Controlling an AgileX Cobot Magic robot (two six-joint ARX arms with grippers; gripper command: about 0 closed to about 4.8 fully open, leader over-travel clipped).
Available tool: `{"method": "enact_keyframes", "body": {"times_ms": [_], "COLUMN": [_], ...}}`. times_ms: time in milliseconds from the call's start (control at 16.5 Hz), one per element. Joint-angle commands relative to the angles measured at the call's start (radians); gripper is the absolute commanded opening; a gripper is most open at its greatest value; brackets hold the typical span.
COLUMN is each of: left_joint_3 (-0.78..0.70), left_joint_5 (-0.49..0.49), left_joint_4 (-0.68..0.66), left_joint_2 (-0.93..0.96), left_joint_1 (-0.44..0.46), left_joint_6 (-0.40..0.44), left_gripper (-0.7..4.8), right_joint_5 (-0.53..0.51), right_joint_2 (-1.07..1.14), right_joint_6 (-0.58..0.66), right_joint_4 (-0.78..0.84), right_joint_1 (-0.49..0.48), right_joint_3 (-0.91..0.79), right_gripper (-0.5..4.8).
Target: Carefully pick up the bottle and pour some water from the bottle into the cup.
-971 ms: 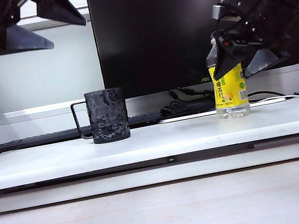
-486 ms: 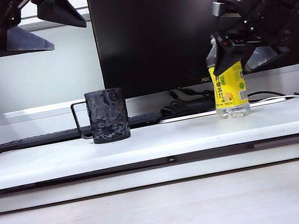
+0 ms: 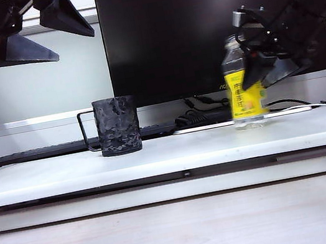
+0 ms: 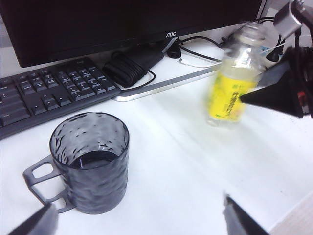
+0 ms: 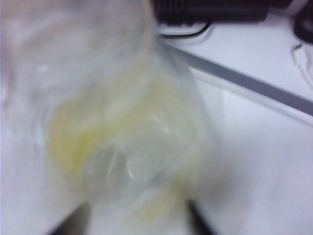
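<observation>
The right gripper [image 3: 260, 65] straddles the small clear plastic bottle with a yellow label [image 3: 242, 86]; motion blur hides whether its fingers have clamped, so contact cannot be told. The bottle stands on the white tabletop [image 3: 187, 149], at three o'clock from the dark, bumpy cylindrical cup with a wire handle [image 3: 116, 126]. The left gripper [image 3: 33, 31] hangs released, jaws spread wide, at eleven o'clock above the cup.

cup [image 3: 117, 125] left on table [image 3: 169, 155], bottle [image 3: 242, 86] right, keyboard [image 3: 42, 153] and monitor [image 3: 197, 27] behind
</observation>
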Motion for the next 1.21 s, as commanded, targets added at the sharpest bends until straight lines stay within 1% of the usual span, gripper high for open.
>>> {"method": "enact_keyframes", "body": {"times_ms": [61, 182, 243, 303, 364, 486, 546, 728, 1032, 1092, 1214], "left_joint_3": [0.005, 0.005, 0.005, 0.005, 0.005, 0.005, 0.005, 0.005, 0.005, 0.005, 0.005], "left_joint_5": [-0.003, -0.002, -0.003, -0.003, -0.014, -0.084, -0.089, -0.088, -0.088, -0.089, -0.089], "left_joint_4": [0.008, 0.008, 0.008, 0.008, 0.008, 0.011, 0.01, 0.01, 0.009, 0.007, 0.006], "left_joint_2": [-0.002, -0.002, -0.002, -0.002, -0.002, -0.002, -0.002, 0.003, 0.019, 0.019, 0.019], "left_joint_1": [-0.001, -0.001, -0.001, -0.001, -0.001, -0.001, 0.0, -0.001, 0.0, 0.0, 0.0], "left_joint_6": [0.004, 0.004, 0.004, 0.004, 0.004, 0.005, 0.005, 0.005, 0.005, 0.005, 0.006], "left_gripper": [4.79, 4.79, 4.79, 4.79, 4.79, 4.79, 4.79, 4.79, 4.79, 4.79, 4.79], "right_joint_5": [0.001, 0.0, -0.027, -0.067, -0.066, -0.066, -0.066, -0.068, -0.072, -0.048, -0.008], "right_joint_2": [0.001, 0.001, 0.001, 0.001, 0.001, 0.001, 0.001, 0.017, 0.117, 0.131, 0.143], "right_joint_6": [-0.003, -0.003, -0.003, -0.002, -0.002, -0.002, -0.002, 0.011, 0.032, 0.032, 0.032], "right_joint_4": [0.016, 0.016, 0.025, 0.053, 0.079, 0.173, 0.21, 0.256, 0.335, 0.363, 0.4], "right_joint_1": [0.0, 0.0, 0.0, 0.0, 0.0, 0.002, 0.002, 0.003, 0.045, 0.062, 0.063], "right_joint_3": [0.006, 0.006, 0.006, 0.006, 0.006, 0.006, 0.006, 0.006, 0.008, 0.008, 0.008], "right_gripper": [2.01, 2.03, 2.36, 3.49, 3.95, 4.33, 4.79, 4.79, 4.79, 4.79, 4.79]}}
